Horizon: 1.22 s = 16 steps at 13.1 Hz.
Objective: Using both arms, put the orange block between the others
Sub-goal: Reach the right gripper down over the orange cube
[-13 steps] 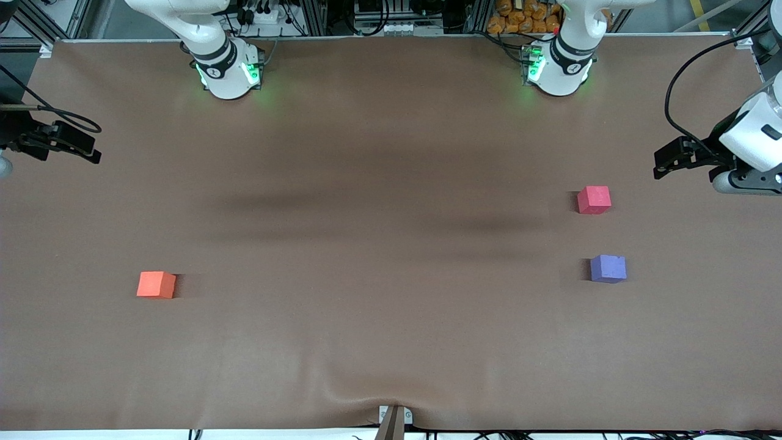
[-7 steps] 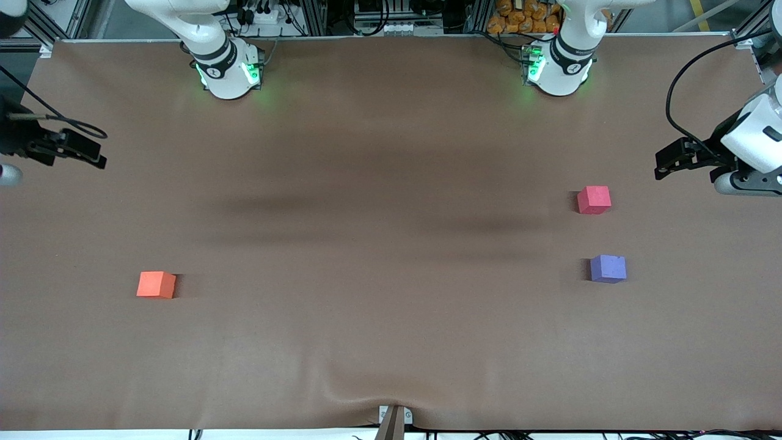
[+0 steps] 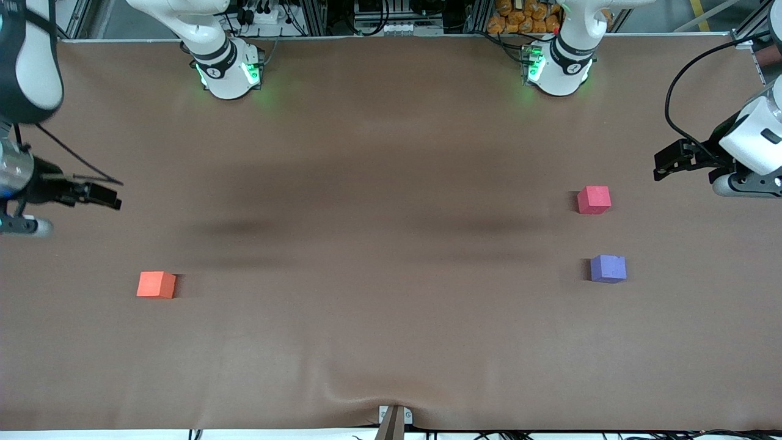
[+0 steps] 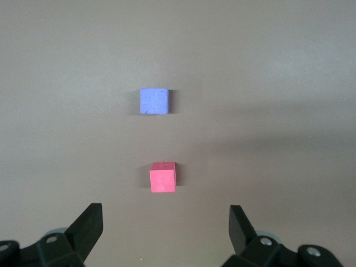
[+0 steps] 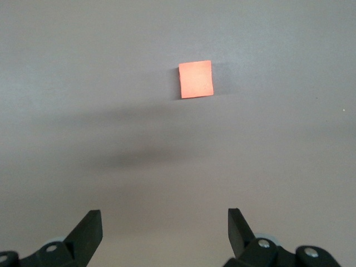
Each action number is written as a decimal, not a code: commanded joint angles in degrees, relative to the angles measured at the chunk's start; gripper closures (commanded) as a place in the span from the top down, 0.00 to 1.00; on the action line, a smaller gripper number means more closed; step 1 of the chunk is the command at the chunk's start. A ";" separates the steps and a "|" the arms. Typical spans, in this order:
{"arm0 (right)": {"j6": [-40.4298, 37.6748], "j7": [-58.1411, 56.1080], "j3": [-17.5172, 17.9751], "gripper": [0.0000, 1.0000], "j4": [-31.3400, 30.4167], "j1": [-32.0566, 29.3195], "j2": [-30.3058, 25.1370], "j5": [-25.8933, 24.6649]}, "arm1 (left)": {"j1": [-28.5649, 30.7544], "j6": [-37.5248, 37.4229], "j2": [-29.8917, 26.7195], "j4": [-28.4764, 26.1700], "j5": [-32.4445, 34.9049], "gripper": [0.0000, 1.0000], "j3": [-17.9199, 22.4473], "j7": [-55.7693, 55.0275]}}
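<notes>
task status: not started as far as the positions show. the orange block (image 3: 156,285) rests on the table (image 3: 379,183) toward the right arm's end, well apart from the other two cubes and free of any contact. the pinkish-red cube (image 3: 594,200) and the purple-blue cube (image 3: 608,269) sit toward the left arm's end, the purple-blue one nearer the front camera, with a bare gap between them that appears able to take one cube.

right pincer (image 3: 101,195): up in the air over the table edge at the right arm's end, fingers spread wide, holding nothing. in the right wrist view the orange block (image 5: 195,79) lies ahead of the spread fingers (image 5: 89,231), not between them.

left pincer (image 3: 672,160): up in the air over the table edge at the left arm's end, fingers spread, empty. its wrist view shows the pinkish-red cube (image 4: 163,177) and the purple-blue cube (image 4: 153,101) ahead of it.

remaining, as a judgement: grasp the orange block, carry it across the table, probably with a transfer between the two arms, and set it in the gap.

surface: a brown matte sheet covers the table, with soft shadows and a slight wrinkle at the edge nearest the front camera. room: metal frame rails, cables and equipment stand along the base edge, together with a cluster of orange objects (image 3: 525,15).
</notes>
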 commanded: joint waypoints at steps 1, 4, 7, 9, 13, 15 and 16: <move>2.75 -1.34 0.53 1.00 0.50 -0.81 4.66 -0.22 | 0.11 -0.72 0.52 1.20 0.87 1.00 -0.17 0.15; 8.89 -1.69 0.53 1.00 -1.25 -0.98 9.24 -2.94 | 0.29 -0.80 0.52 1.20 0.87 1.00 -0.17 0.23; 14.87 -3.18 0.53 1.00 -5.03 -2.20 11.27 -6.46 | 0.29 -0.80 0.52 1.20 0.87 1.00 -0.17 0.15; 21.01 -5.99 0.62 1.00 -6.70 -3.35 13.20 -6.46 | 0.29 -0.80 0.52 1.20 0.87 1.00 -0.17 0.15; 31.82 -6.88 0.80 1.00 -6.98 -3.80 16.97 -6.11 | 0.29 -0.80 0.52 1.11 0.87 1.00 -0.17 0.15; 34.31 -6.71 0.97 1.00 -5.23 -3.62 20.22 -5.76 | 0.29 -0.80 0.52 1.11 0.87 1.00 -0.17 0.06; 34.23 -6.62 0.97 1.00 -3.82 -3.62 21.54 -5.24 | 0.29 -0.80 0.52 1.11 0.78 1.00 -0.17 0.06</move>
